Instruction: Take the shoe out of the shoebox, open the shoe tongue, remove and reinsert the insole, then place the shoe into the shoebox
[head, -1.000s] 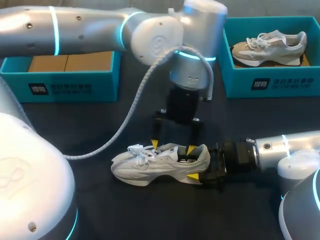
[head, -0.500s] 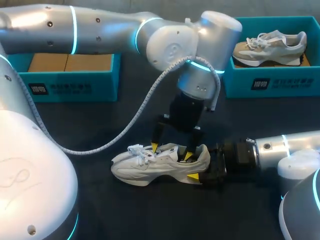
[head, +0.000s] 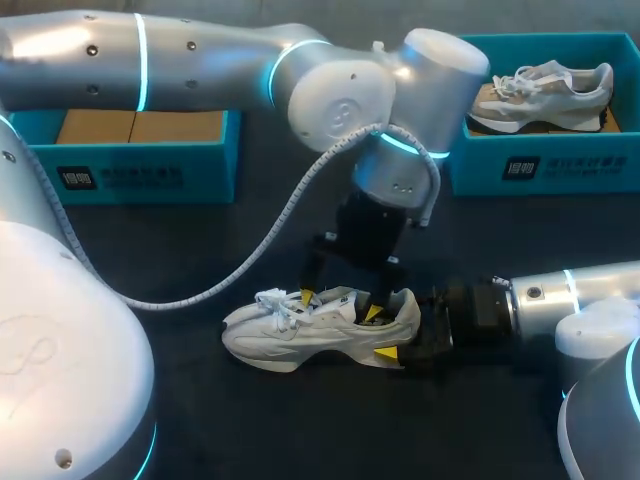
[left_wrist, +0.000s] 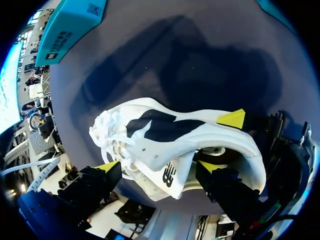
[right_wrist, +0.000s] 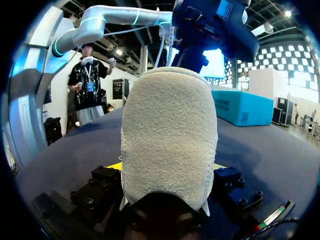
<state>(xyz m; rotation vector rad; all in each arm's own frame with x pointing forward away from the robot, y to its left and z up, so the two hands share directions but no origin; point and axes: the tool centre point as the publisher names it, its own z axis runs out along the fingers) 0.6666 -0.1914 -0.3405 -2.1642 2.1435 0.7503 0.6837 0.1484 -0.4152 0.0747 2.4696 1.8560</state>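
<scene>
A white shoe (head: 318, 328) lies on the dark table, toe toward my left side. My right gripper (head: 400, 350) is shut on its heel (right_wrist: 170, 135), a finger on each side of it. My left gripper (head: 340, 304) hangs open over the shoe's middle. One of its fingertips (head: 372, 312) is down in the shoe's opening, the other fingertip (head: 307, 296) stands at the far side by the laces. In the left wrist view the shoe (left_wrist: 165, 135) lies between the spread fingers of the left gripper (left_wrist: 159, 167), and a yellow tip of the right gripper (left_wrist: 231, 119) shows at the heel.
A teal shoebox (head: 130, 170) with a cardboard bottom stands at the back left. A second teal shoebox (head: 540, 165) at the back right holds a beige shoe (head: 545, 88). A grey cable (head: 270, 230) hangs from my left arm above the table.
My left arm's wrist has shifted right and tilted, bringing its gripper lower, with one tip now inside the shoe's opening. The right gripper and the shoe have stayed put.
</scene>
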